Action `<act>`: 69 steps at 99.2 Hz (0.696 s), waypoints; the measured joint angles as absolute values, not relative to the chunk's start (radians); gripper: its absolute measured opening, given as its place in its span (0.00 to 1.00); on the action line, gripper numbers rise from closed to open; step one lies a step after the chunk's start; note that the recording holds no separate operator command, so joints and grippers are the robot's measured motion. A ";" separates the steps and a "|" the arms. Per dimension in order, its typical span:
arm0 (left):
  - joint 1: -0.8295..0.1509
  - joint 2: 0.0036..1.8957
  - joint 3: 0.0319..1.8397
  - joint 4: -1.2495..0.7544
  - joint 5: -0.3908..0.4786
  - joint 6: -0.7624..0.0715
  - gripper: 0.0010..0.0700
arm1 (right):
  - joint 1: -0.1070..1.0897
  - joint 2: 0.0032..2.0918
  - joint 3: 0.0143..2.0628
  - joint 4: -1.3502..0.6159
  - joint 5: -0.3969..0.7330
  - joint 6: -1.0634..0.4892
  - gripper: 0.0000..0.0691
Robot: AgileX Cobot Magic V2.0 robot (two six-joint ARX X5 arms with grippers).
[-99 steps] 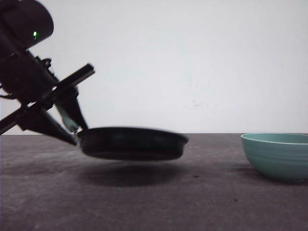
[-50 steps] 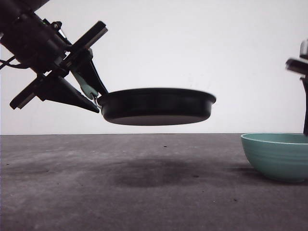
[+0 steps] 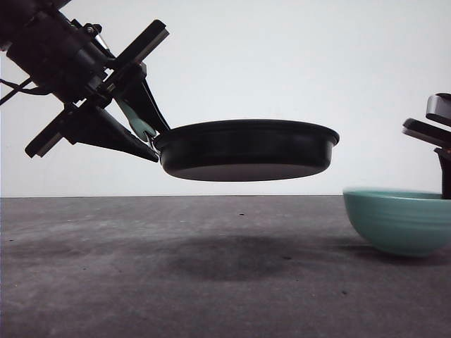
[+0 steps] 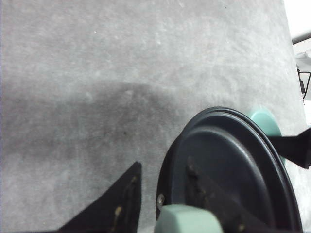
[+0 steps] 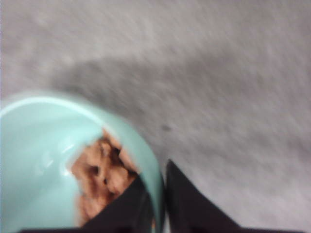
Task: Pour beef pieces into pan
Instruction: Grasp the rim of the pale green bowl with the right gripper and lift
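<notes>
I'm holding the pan (image 3: 246, 150) aloft by its handle, left gripper (image 3: 141, 130) clamped there. Beside it, my right gripper (image 5: 160, 194) is pinching the bowl's (image 3: 398, 220) rim, beef pieces (image 5: 102, 174) inside; tipping over the pan comes next.

No readable text, label, brand, number or sign anywhere: none on the pan (image 3: 246, 149), the bowl (image 3: 398, 220), the pincers or the surface (image 3: 141, 282).

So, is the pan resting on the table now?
No, in the front view the pan hangs clear above the table, held by its handle in the left gripper, with its shadow below.
</notes>
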State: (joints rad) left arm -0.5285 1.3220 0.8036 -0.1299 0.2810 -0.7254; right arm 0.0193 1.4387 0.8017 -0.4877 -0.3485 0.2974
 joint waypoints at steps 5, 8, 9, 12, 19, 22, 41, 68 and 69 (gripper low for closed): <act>-0.529 1.322 0.804 -0.131 0.281 -0.725 0.17 | 0.019 1.439 0.802 -0.472 -0.374 0.298 0.02; -0.529 1.322 0.804 -0.130 0.281 -0.725 0.17 | 0.019 1.439 0.802 -0.466 -0.392 0.298 0.02; -0.529 1.322 0.804 -0.130 0.281 -0.725 0.17 | 0.019 1.439 0.802 -0.465 -0.397 0.299 0.02; -0.529 1.322 0.804 -0.130 0.280 -0.725 0.17 | 0.020 1.439 0.802 -0.459 -0.413 0.301 0.02; -0.529 1.322 0.804 -0.131 0.279 -0.725 0.17 | 0.022 1.431 0.802 -0.443 -0.448 0.306 0.02; -0.529 1.322 0.804 -0.131 0.279 -0.725 0.17 | 0.026 1.424 0.802 -0.434 -0.456 0.309 0.02; -0.530 1.322 0.804 -0.131 0.276 -0.725 0.17 | 0.080 1.290 0.802 -0.336 -0.461 0.348 0.02; -0.573 1.322 0.804 -0.131 0.268 -0.725 0.17 | 0.266 1.119 0.802 -0.191 -0.380 0.456 0.02; -0.575 1.322 0.804 -0.131 0.266 -0.725 0.17 | 0.275 1.117 0.802 -0.190 -0.369 0.457 0.02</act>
State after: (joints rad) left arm -0.5751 1.3216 0.8040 -0.1307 0.2665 -0.7254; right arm 0.2752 1.1172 0.8024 -0.1898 -0.3695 0.4572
